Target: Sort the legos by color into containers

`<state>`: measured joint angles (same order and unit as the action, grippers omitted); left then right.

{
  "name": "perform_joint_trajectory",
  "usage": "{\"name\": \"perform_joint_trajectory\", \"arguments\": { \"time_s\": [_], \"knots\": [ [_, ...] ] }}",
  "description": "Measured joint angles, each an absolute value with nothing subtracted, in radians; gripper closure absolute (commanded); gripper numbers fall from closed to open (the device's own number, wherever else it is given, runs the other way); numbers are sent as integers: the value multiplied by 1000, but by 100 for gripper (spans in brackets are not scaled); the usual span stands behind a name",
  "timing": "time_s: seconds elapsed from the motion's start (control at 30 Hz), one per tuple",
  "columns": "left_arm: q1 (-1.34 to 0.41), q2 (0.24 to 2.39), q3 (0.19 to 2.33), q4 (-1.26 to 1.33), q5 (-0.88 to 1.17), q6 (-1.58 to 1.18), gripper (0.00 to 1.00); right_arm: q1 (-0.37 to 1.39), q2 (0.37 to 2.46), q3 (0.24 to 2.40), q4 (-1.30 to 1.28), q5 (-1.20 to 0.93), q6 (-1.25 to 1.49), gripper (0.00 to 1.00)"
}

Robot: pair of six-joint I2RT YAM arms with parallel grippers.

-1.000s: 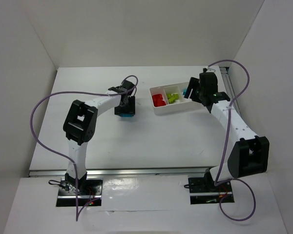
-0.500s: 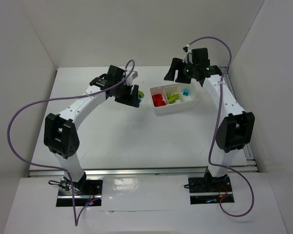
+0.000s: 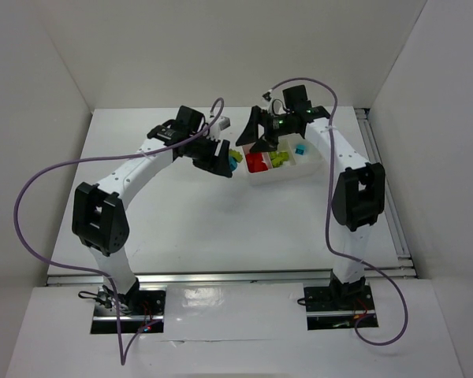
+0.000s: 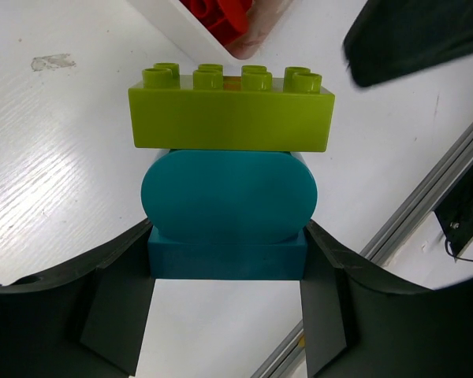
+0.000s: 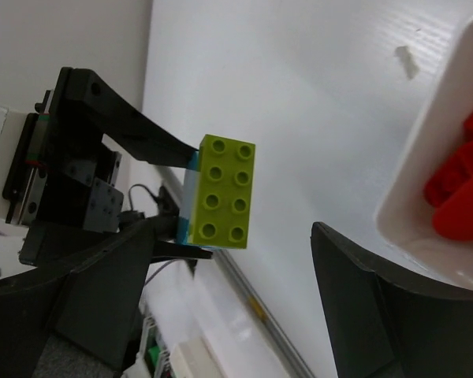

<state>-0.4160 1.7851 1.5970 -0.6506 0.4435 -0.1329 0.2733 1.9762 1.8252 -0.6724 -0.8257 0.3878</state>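
Just left of the tray (image 3: 288, 176), the left gripper (image 4: 227, 236) clamps a cyan-blue brick (image 4: 227, 197) carrying 1 stuck lime green brick (image 4: 230, 118), offering it to the spread-jawed, empty right gripper (image 3: 258, 135), likely so the 2 can be pulled apart.

The left tool (image 4: 227, 236) has matt black plastic fingers (image 4: 110, 315). Between them, the teal brick (image 4: 227, 197) is smooth satiny plastic, and the lime brick (image 4: 230, 118) beyond its tips is glossier. Beneath, the white table (image 4: 55, 181) looks slightly glossy.
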Motion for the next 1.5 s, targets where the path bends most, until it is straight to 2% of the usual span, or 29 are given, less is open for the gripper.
{"name": "perform_joint_trajectory", "arguments": {
  "time_s": [0.07, 0.13, 0.2, 0.27, 0.53, 0.6, 0.67, 0.77, 0.8, 0.87, 0.93, 1.2, 1.5],
  "knots": [
    [-416, 1785, 1597, -650, 447, -131, 100, 281, 1993, 1825, -664, -864, 409, 14],
    [-416, 1785, 1597, -651, 448, -131, 100, 284, 2009, 1825, -657, -899, 427, 19],
    [-416, 1785, 1597, -649, 450, -130, 100, 286, 2021, 1825, -652, -925, 439, 30],
    [-416, 1785, 1597, -647, 450, -130, 100, 286, 2031, 1825, -645, -953, 451, 35],
    [-418, 1785, 1597, -643, 451, -130, 100, 295, 2061, 1825, -629, -1013, 474, 36],
    [-421, 1785, 1597, -643, 451, -130, 100, 299, 2069, 1825, -625, -1026, 476, 41],
    [-423, 1785, 1597, -643, 450, -130, 100, 302, 2079, 1825, -625, -1035, 479, 47],
    [-424, 1785, 1597, -644, 448, -130, 100, 303, 2086, 1825, -624, -1040, 483, 63],
    [-424, 1785, 1597, -644, 445, -127, 100, 303, 2087, 1825, -624, -1036, 489, 72],
    [-424, 1785, 1597, -643, 442, -126, 100, 303, 2087, 1825, -624, -1033, 495, 72],
    [-424, 1785, 1597, -643, 442, -124, 100, 303, 2087, 1824, -622, -1028, 498, 77],
    [-435, 1784, 1597, -610, 440, -107, 100, 257, 2011, 1711, -510, -993, 566, 81],
    [-434, 1784, 1597, -618, 442, -107, 100, 129, 1895, 1627, -378, -879, 609, 81]
  ]
}}
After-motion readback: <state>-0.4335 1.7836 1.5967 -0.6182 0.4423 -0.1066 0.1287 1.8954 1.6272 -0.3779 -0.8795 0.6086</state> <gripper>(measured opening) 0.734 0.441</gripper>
